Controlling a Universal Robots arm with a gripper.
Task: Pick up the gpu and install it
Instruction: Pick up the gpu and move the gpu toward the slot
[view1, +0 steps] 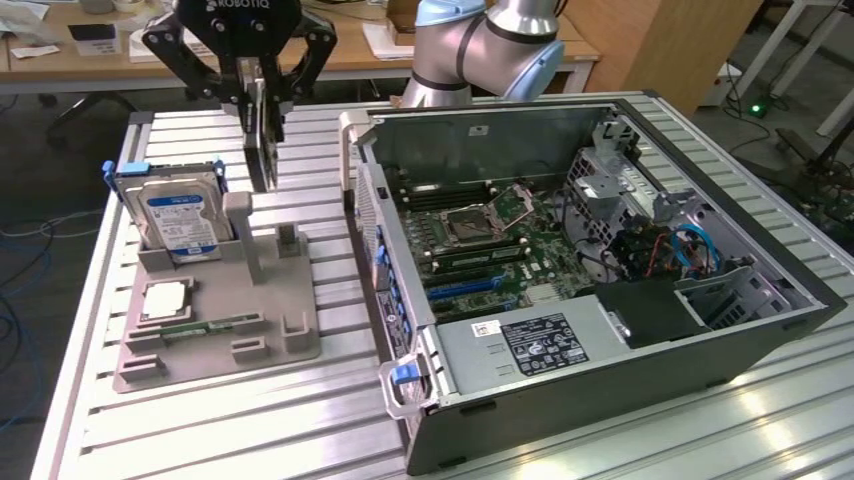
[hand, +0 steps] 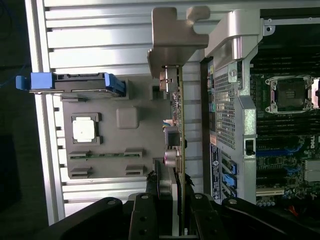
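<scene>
**Exterior view:** One black gripper (view1: 264, 95) hangs over one gray plastic holder (view1: 296, 290). White letters on the gripper read ROBOTIQ. Its two fingers pinch one gpu (view1: 263, 150), a thin flat card. The card hangs straight down, lifted above the holder.

One silver hard drive (view1: 180, 222) with a blue label stands in the holder. Near it lie one square shiny chip (view1: 166, 298) and one thin green memory stick (view1: 224, 323). One open black computer case (view1: 601, 410) sits at the exterior view's right, on a ribbed metal table (view1: 200, 430).

**Wrist view:** The gripper (hand: 175, 200) squeezes the gpu (hand: 181, 115), seen edge-on between the holder (hand: 135, 145) and the case (hand: 227, 90). The card has one bent silver end plate (hand: 175, 30).
</scene>
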